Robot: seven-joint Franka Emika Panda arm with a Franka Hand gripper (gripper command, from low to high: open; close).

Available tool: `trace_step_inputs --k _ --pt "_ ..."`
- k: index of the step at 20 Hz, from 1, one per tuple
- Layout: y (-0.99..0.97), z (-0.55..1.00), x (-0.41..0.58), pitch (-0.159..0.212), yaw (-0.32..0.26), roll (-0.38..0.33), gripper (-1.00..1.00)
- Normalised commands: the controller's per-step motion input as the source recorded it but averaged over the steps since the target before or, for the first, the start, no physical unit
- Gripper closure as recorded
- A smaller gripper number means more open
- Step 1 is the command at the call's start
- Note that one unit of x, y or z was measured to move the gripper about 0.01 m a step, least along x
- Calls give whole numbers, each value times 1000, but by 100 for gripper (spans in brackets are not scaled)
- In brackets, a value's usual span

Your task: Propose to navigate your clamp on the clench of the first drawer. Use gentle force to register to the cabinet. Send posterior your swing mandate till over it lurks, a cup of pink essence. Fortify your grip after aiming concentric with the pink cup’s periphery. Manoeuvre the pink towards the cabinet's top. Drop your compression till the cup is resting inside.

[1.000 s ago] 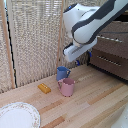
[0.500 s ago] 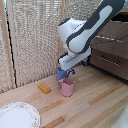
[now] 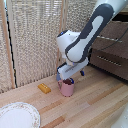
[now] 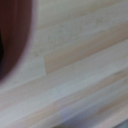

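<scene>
Exterior view puts my pincer [image 3: 67, 78], jaws open, at the pink cup [image 3: 67, 88]; an off-centre squeeze could tip it.

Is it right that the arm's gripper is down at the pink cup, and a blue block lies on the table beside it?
Not quite. In the exterior view the gripper is down at the pink cup, but the block beside it is yellow, not blue.

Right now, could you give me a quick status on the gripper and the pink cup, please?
Clamp down at pink cup rim, jaws open. Cup upright on table. Blue mug close behind.
</scene>
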Motion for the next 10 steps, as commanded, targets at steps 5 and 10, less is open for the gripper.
trace_step_inputs --k 5,10 --pt "43 -335 301 -54 -60 133 -100" --pt "-59 -270 150 -29 -2 34 100"
